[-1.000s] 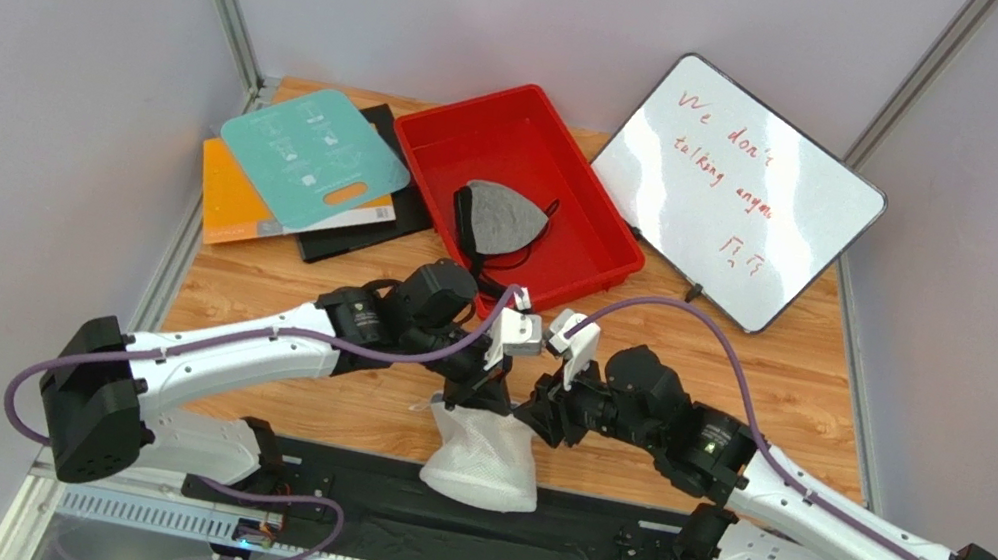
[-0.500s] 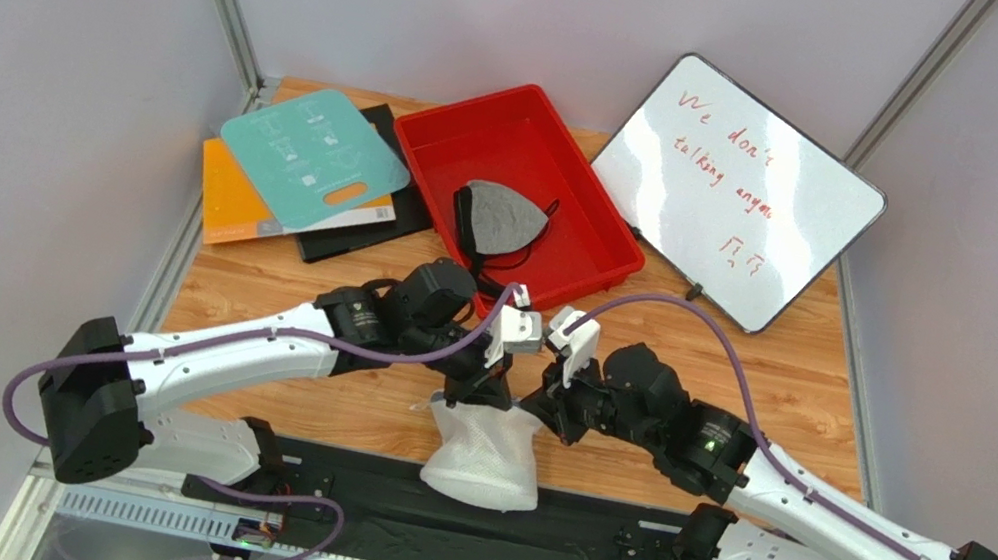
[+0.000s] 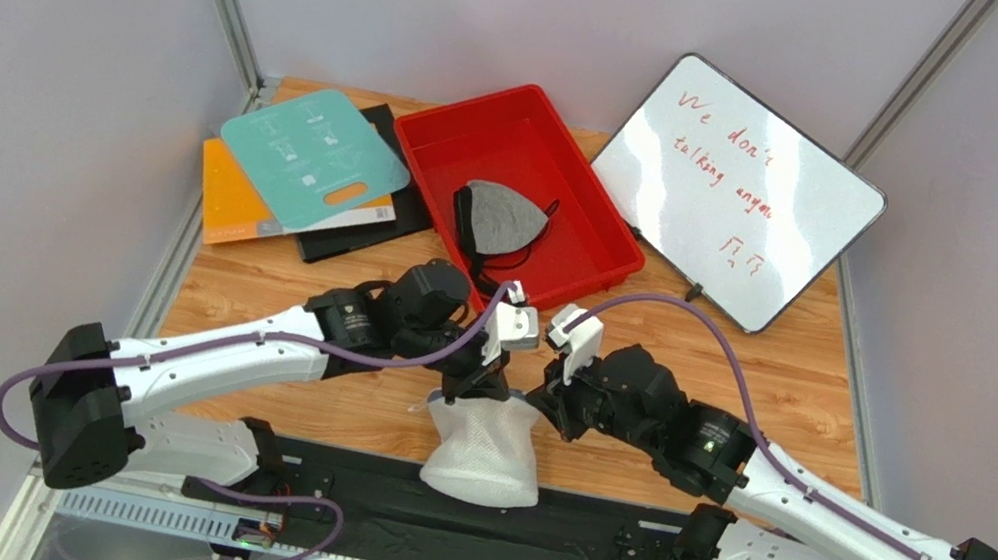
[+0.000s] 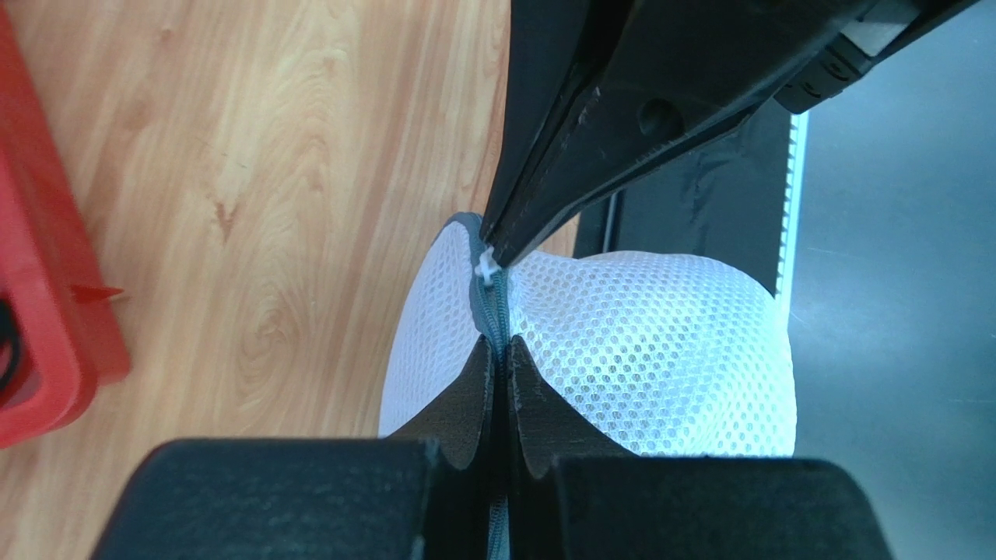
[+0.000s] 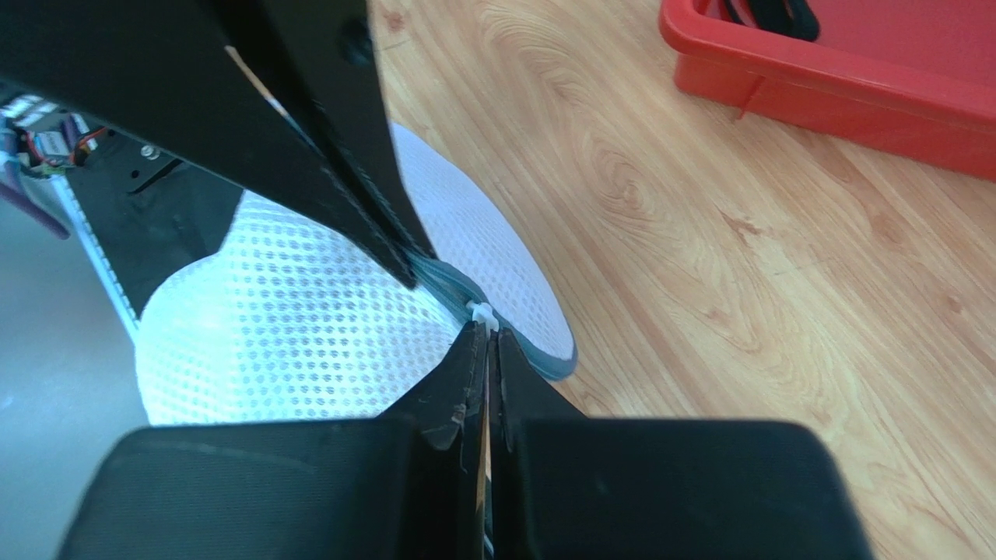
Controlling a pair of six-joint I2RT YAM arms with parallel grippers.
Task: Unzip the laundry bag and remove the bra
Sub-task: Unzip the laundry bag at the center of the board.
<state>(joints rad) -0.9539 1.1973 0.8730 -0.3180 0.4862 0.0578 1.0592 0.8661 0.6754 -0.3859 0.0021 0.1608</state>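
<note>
The laundry bag [image 3: 485, 457], a white mesh pouch with a grey zipper band [image 4: 490, 306], sits at the table's near edge, its top lifted between both grippers. My left gripper [image 4: 498, 345] is shut on the zipper band. My right gripper [image 5: 486, 331] is shut with its tips pinching the small white zipper pull [image 5: 482, 314], a short way along the band from the left one. In the top view the left gripper [image 3: 468, 394] and right gripper [image 3: 532, 411] meet over the bag. The bra is in the red tray.
A red tray [image 3: 597, 224] behind the arms holds a grey bra with black straps [image 3: 501, 217]. A whiteboard [image 3: 734, 190] leans at the back right. Teal [image 3: 314, 146] and orange [image 3: 224, 198] folders lie at the back left. A black mat [image 3: 334, 484] covers the near edge.
My right gripper has closed on the zipper pull. Both arms shifted slightly and the bag's top bunched up between them.
</note>
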